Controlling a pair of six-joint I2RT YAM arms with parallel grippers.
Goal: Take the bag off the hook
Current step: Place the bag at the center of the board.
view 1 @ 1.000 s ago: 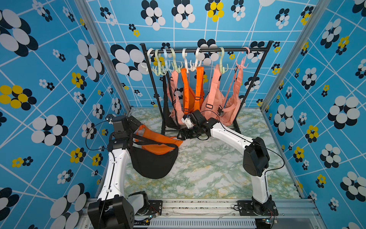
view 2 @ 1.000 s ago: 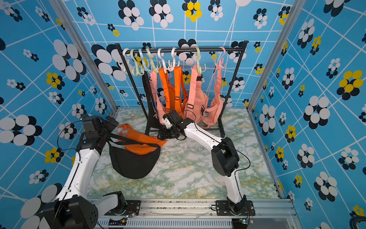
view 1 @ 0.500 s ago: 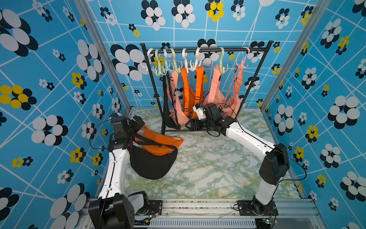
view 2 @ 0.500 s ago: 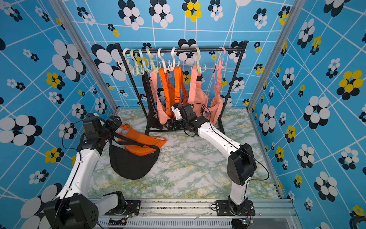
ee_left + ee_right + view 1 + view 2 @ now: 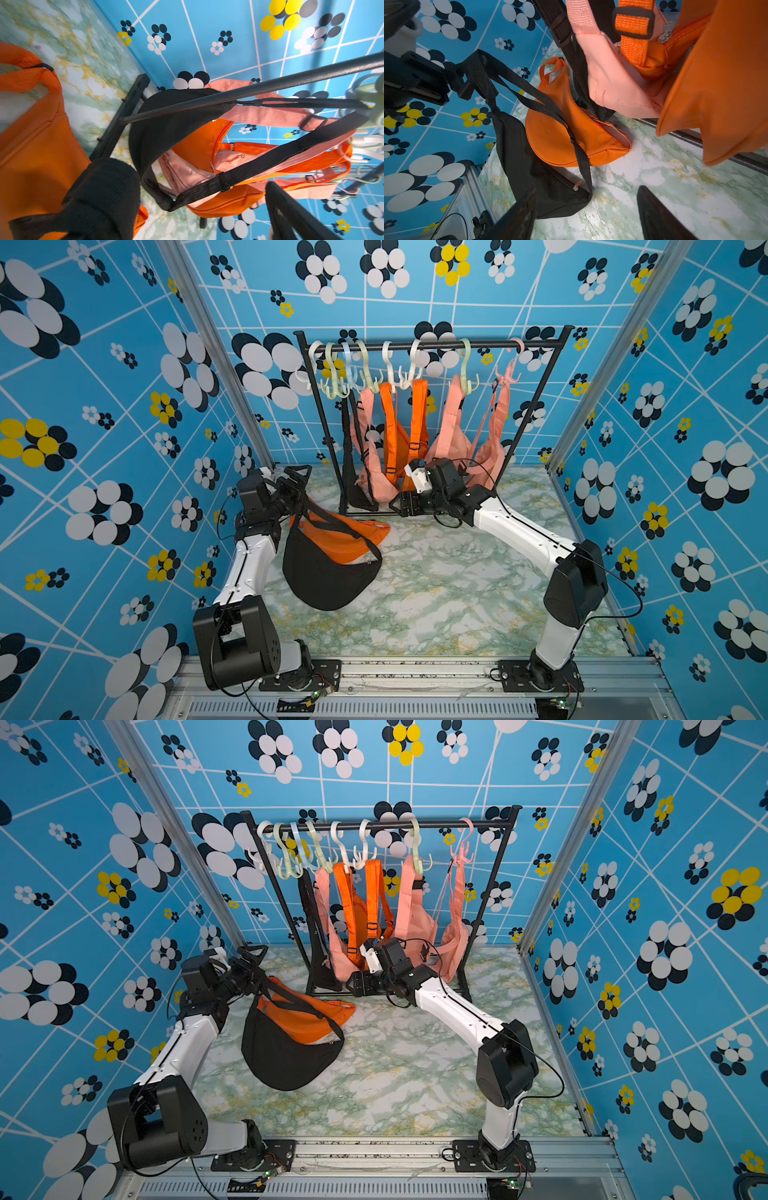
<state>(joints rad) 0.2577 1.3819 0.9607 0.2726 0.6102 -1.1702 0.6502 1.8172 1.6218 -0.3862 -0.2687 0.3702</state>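
Note:
Several bags hang by their straps from plastic hooks (image 5: pixel 390 364) on a black rail (image 5: pixel 436 344): a black one (image 5: pixel 353 477), pink ones (image 5: pixel 451 435) and an orange one (image 5: pixel 399 439). A black bag (image 5: pixel 328 576) rests on the marble table, partly over an orange bag (image 5: pixel 345 539). Its strap (image 5: pixel 481 79) is draped over one finger of my left gripper (image 5: pixel 300 477), whose jaws stand wide open. My right gripper (image 5: pixel 398 504) is open and well above the table, by the lower ends of the hanging bags, with only bare table (image 5: pixel 623 187) between its fingers.
The rack's slanted legs (image 5: pixel 328 435) and floor bar (image 5: pixel 685 137) stand at the back of the table. Patterned blue walls close in on three sides. A metal rail (image 5: pixel 415 672) runs along the front edge by both arm bases.
My right arm has swung to the right and closer to the hanging bags, its elbow moving outward. The left gripper has shifted slightly toward the back with the strap still over its finger.

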